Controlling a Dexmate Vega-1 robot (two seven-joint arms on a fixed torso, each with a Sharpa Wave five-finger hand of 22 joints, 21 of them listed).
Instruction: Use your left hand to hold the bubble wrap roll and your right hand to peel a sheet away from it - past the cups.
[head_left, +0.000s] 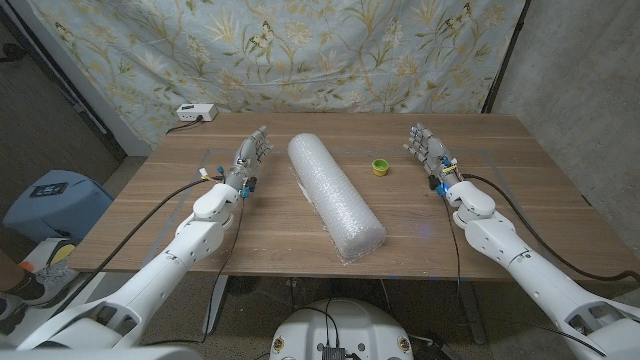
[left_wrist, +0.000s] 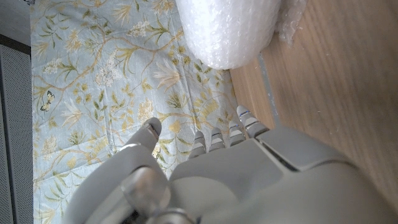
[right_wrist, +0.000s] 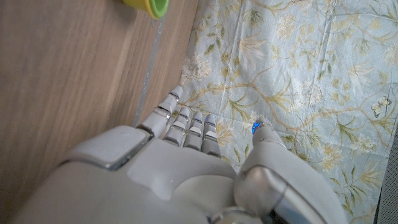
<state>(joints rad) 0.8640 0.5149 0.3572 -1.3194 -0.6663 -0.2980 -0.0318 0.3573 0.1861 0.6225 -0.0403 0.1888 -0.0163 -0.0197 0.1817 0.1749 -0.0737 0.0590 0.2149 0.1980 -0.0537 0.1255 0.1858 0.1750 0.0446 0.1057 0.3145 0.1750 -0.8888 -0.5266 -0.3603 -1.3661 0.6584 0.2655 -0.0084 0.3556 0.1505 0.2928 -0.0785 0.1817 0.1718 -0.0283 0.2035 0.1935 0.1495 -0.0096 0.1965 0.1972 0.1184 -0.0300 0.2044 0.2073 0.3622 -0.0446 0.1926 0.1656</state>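
Bubble wrap roll (head_left: 335, 198) lies on its side on the wooden table (head_left: 500, 170), approx. centre, long axis running from the far side diagonally toward the near edge w/ the near end angled to the robot's right; a loose flap of wrap shows at that near end. Roll sits between the two hands, touching neither. Left hand (head_left: 250, 156) is above the table to the robot's left of the roll's far end, near but apart from it; fingers extended and pointing away from the robot, spread slightly, holding nothing. Left wrist view confirms: fingers (left_wrist: 214, 140) straight, thumb out to the side, the roll's end (left_wrist: 230, 31) just ahead of them w/ a clear gap. Right hand (head_left: 428, 148) is toward the table's far right, fingers likewise extended and apart, nothing held; right wrist view shows fingers (right_wrist: 186, 121) straight, thumb separate. One small cup (head_left: 380, 167), yellow-green, stands on the table between the roll and the right hand, nearer the hand, touching neither; its edge also shows in right wrist view (right_wrist: 149, 6). Floral cloth (head_left: 300, 50) hangs behind the table. A white box (head_left: 196, 113) sits at the far left corner.
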